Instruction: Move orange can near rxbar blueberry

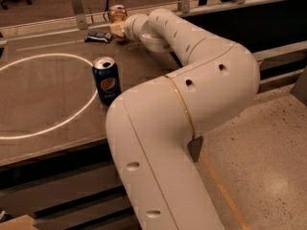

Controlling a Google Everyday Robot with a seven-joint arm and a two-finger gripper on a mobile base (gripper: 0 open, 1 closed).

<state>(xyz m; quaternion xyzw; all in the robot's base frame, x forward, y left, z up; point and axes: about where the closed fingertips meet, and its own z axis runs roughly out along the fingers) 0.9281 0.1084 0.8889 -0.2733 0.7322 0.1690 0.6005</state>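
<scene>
The orange can (116,15) stands upright at the far edge of the table, bronze with a silver top. My gripper (116,30) is at the can, with the wrist reaching in from the right and the can's middle hidden behind it. The rxbar blueberry (98,37), a flat dark blue wrapper, lies on the table just left of the can and the gripper, almost touching them.
A dark blue Pepsi can (106,80) stands nearer on the table (43,95), on the rim of a bright white circle (72,114). My large white arm (192,80) fills the middle and right. A metal rail (76,6) runs behind the table.
</scene>
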